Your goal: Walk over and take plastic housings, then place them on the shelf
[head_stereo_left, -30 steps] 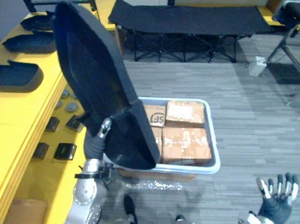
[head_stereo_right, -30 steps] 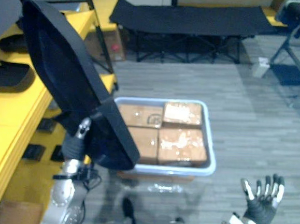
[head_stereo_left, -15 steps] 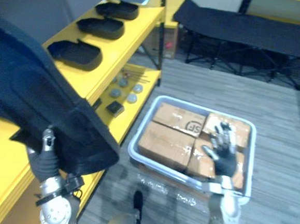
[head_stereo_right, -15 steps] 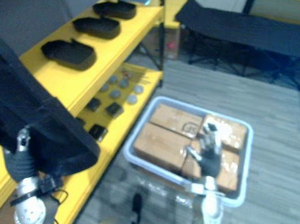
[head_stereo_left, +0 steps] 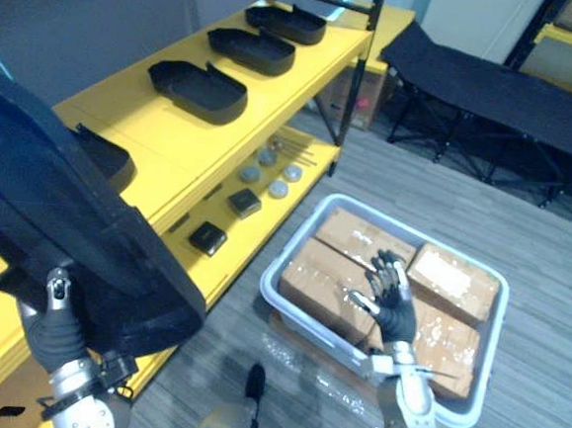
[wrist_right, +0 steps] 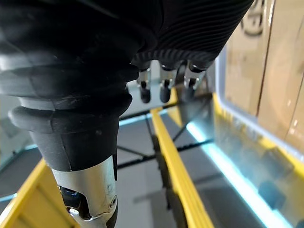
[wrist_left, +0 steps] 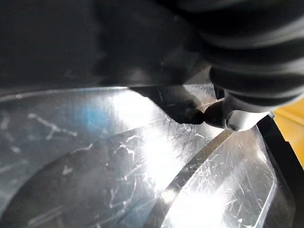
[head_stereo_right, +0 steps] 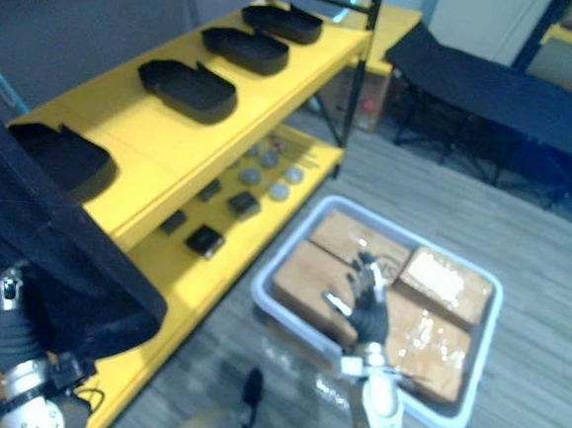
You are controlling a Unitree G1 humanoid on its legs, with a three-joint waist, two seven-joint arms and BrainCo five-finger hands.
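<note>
A large black plastic housing (head_stereo_left: 68, 217) sits tilted at the lower left, gripped from below by the left hand (head_stereo_left: 53, 320), beside the yellow shelf (head_stereo_left: 174, 131). Other housings (head_stereo_left: 199, 88) lie along the shelf toward the upper left. The right hand (head_stereo_left: 393, 302), fingers spread and empty, is raised at lower centre over cardboard boxes (head_stereo_left: 449, 281) in a grey bin (head_stereo_left: 302, 240).

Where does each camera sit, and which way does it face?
Left eye view: head, looking down at yellow shelf and bin of boxes; left hand grips black housing, right hand open.
Right eye view: shares that scene, slightly offset.
Left wrist view: left wrist, past own hand, close on housing.
Right wrist view: right wrist, past fingers toward shelf, boxes.
</note>
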